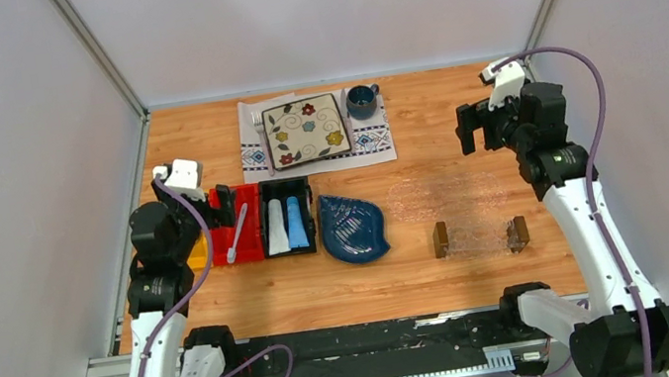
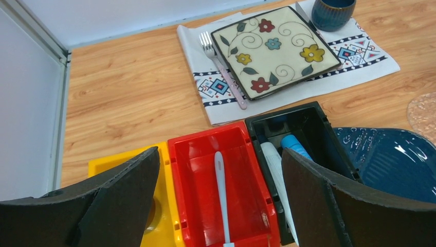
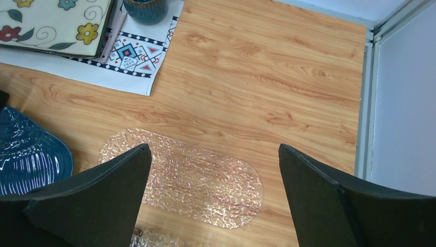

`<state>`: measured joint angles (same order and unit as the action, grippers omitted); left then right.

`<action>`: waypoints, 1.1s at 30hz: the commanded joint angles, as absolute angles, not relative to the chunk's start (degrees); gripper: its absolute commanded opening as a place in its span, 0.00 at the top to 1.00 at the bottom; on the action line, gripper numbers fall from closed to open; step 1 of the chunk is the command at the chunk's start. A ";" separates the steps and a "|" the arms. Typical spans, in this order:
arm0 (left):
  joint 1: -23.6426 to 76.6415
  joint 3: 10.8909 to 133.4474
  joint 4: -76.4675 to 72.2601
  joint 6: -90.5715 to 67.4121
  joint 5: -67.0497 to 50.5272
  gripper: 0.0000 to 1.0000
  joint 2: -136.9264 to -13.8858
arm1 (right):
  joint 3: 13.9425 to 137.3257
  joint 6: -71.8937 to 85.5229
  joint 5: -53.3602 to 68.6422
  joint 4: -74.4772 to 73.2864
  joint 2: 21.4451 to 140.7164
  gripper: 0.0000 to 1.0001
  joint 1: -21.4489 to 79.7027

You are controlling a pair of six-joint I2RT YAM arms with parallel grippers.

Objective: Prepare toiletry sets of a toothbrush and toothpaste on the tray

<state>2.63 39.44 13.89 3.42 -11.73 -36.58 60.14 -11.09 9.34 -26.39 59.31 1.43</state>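
a: start big. what's on the tabletop (image 1: 421,125)?

b: the tray (image 1: 479,235) sits on the right side, a clear rectangle with a dark wooden block at each short end. nothing is on it yet. the right claw (image 3: 213,149) hangs above the tabletop just behind it, fingers wide apart and holding nothing.

a: and the supplies?

b: they're well apart from the tray, on the left, in a row of bins. the yellow bin (image 2: 110,164) is mostly hidden, so i can't tell what it holds. the red bin (image 2: 205,135) has the toothbrush (image 2: 221,195) alone, lying lengthwise. the black bin (image 2: 313,123) holds both toothpaste tubes side by side, the white tube (image 1: 275,227) and the blue tube (image 1: 296,222).

a: left claw (image 2: 220,154)?

b: spread wide and empty, poised over the red bin with the brush between its fingers' line.

a: how will the brush handle?

b: i'd say it's light, stiff and slick. it lies flat on the bin floor, so there's little to get under. i'd pinch across the middle of the handle.

a: the tubes?

b: they look soft and tapered, and likely squash. grip the fuller body near the cap, gently.
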 commanded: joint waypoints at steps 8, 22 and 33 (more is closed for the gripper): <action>2.46 40.08 14.85 5.36 -13.18 0.05 -37.70 | 65.48 -23.90 9.41 -44.11 57.57 0.00 1.58; 2.46 42.80 17.75 4.83 -16.43 0.05 -40.96 | 66.80 -46.04 11.07 -64.94 58.80 0.00 1.67; 2.46 42.19 17.67 5.27 -16.61 0.05 -40.25 | 60.65 -55.54 14.49 -72.15 56.34 0.06 1.67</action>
<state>2.63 40.16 18.28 4.43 -15.75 -40.95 62.00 -51.03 11.66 -68.82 57.71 1.43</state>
